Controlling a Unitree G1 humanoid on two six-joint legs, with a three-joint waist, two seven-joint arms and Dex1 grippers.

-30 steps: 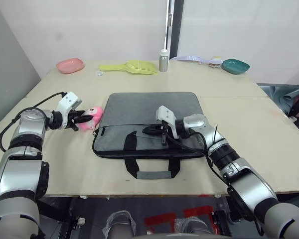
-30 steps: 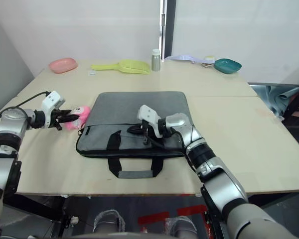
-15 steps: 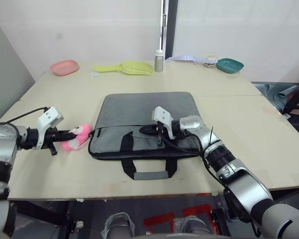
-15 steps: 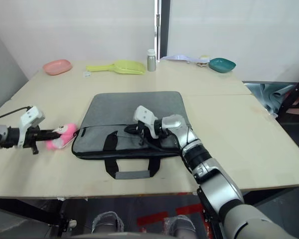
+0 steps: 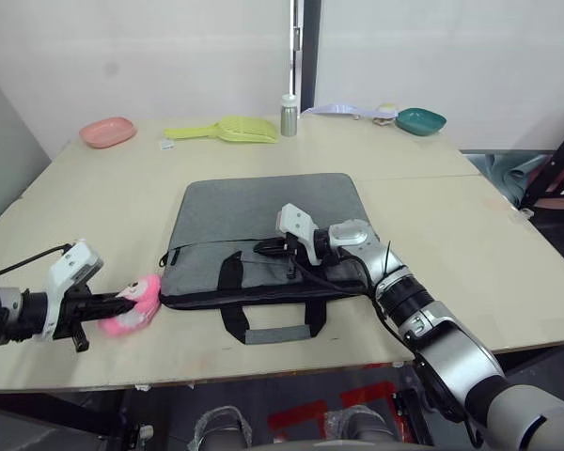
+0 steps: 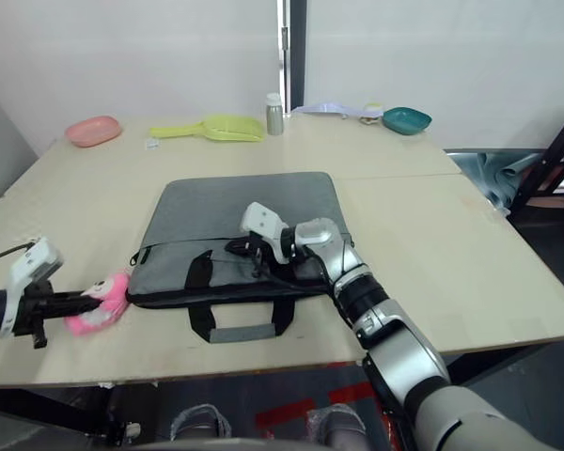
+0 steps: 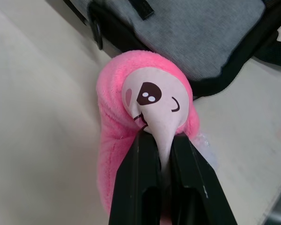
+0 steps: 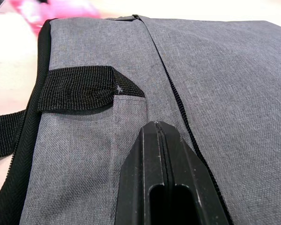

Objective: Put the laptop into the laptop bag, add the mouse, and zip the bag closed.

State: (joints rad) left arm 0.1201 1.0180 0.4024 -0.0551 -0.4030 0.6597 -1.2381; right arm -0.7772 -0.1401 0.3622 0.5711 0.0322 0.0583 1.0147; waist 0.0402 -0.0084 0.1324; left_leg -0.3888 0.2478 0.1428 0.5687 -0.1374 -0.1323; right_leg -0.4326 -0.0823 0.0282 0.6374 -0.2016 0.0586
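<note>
The grey laptop bag [image 5: 263, 211] lies flat mid-table, its black strap handles [image 5: 273, 324] toward the near edge. My right gripper [image 5: 268, 248] rests on the bag's front half beside the black zipper [image 8: 178, 101]; its fingers are shut, with nothing visible between them. Near the table's front left edge, my left gripper [image 5: 122, 303] is shut on a pink plush toy [image 7: 145, 93], pinching its snout just off the bag's left corner. The laptop and the mouse are out of view.
Along the far edge stand a pink dish [image 5: 107, 132], a yellow-green scoop [image 5: 227, 130], a metal bottle [image 5: 289, 116], a lilac scoop [image 5: 343, 110] and a teal bowl [image 5: 420, 120]. A black stand [image 5: 555, 174] is off the table's right side.
My left gripper has drawn the pink plush from the bag's left side toward the near left edge. The right gripper stays on the bag. The camera view has shifted.
</note>
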